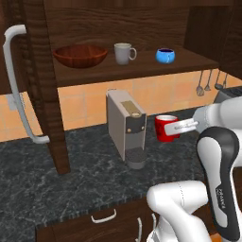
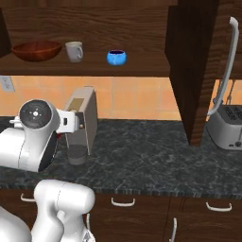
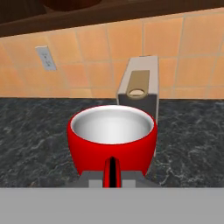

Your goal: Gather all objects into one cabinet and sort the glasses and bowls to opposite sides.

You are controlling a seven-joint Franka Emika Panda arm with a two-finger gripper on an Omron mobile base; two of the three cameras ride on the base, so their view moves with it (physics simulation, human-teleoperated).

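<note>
One red cup (image 3: 112, 142) sits right in front of us in the hand view, low in the middle of the frame. Our gripper (image 3: 112, 173) is squeezed tight on the cup's red handle, and we see the grey fingers at the bottom of the frame. The cup has a pale inside and stands upright. In the left base view the cup (image 1: 165, 127) is at the middle right of the frame, held up off the dark counter (image 1: 71, 175), with the gripper (image 1: 182, 125) reaching in from the right.

Just behind the cup stands a grey coffee machine (image 1: 125, 127), in the middle of the left base view. In the right base view the coffee machine (image 2: 82, 123) is at the middle left, partly behind our white arm.

Farther back is an orange tiled wall (image 3: 87, 57). Above it, along the top of the left base view, is the dark wooden cabinet (image 1: 47, 85) with its shelf. On the shelf, from left to right, we see a wide brown bowl (image 1: 80, 55), a pale mug (image 1: 124, 53) and a small blue bowl (image 1: 165, 56). They stand apart from each other. A long light handle (image 1: 16, 85) is on the open door at the upper left. A toaster (image 2: 227, 126) sits at the right edge of the right base view.
</note>
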